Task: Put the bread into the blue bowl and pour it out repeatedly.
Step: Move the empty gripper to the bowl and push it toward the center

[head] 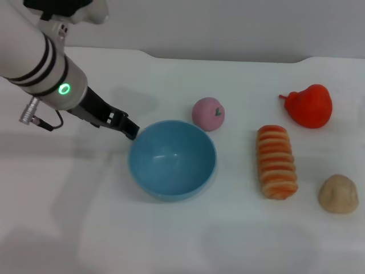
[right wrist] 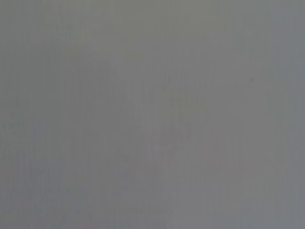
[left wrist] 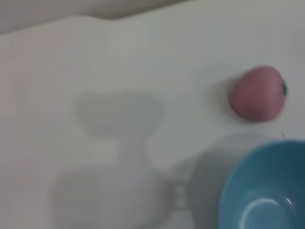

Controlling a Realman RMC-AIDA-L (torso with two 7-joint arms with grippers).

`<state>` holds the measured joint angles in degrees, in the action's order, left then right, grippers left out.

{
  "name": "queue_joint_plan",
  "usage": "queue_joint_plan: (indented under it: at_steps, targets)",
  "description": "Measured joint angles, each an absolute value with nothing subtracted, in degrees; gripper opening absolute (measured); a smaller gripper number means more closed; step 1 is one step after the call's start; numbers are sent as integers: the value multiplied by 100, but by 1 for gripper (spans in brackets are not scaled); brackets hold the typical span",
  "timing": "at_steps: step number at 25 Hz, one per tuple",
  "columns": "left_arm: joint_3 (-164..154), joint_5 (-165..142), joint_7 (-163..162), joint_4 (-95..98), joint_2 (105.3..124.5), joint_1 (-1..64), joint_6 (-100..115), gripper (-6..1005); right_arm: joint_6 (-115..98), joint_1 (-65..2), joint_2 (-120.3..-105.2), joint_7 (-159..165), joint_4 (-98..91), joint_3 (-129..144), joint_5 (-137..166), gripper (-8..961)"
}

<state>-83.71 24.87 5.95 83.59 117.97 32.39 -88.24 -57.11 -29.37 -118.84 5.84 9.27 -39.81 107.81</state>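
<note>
Light-blue plastic, the blue bowl (head: 172,159) sits upright and empty near table (head: 68,228) centre; also seen in left wrist view (left wrist: 267,191). Left gripper (head: 130,130) is at the bowl's left rim, dark fingertips touching or just beside it; the fingers are spread, can't tell whether they are already on the rim. Right gripper not visible in head view, and its wrist view shows only flat grey, so the arm looks parked out of frame. The bread (head: 276,161) lies on the table to the right of the bowl, apart from it, ridged orange-and-cream top up, long axis running roughly away from the robot. Pink round fruit (head: 208,113) just behind the bowl, red pear-like toy (head: 311,106) far right back, small tan lump (head: 338,194) right of the bread. Judgement: bread looks like a light foam or soft plastic toy, slightly squashy, not fragile, ridges give decent grip; best taken across the short width at mid-length so it doesn't tip. Bowl likely light, smooth and slippery, could slide or tilt when pinched at the rim. Bread not yet in the bowl.
</note>
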Motion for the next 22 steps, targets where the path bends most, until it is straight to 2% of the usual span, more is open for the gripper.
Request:
queue_joint_plan:
  at_steps: [22]
  targets:
    - [-8794, 2675, 444, 6764, 11839, 4037, -8325, 784, -5718, -2947, -11891, 571, 858, -3981, 10785, 489]
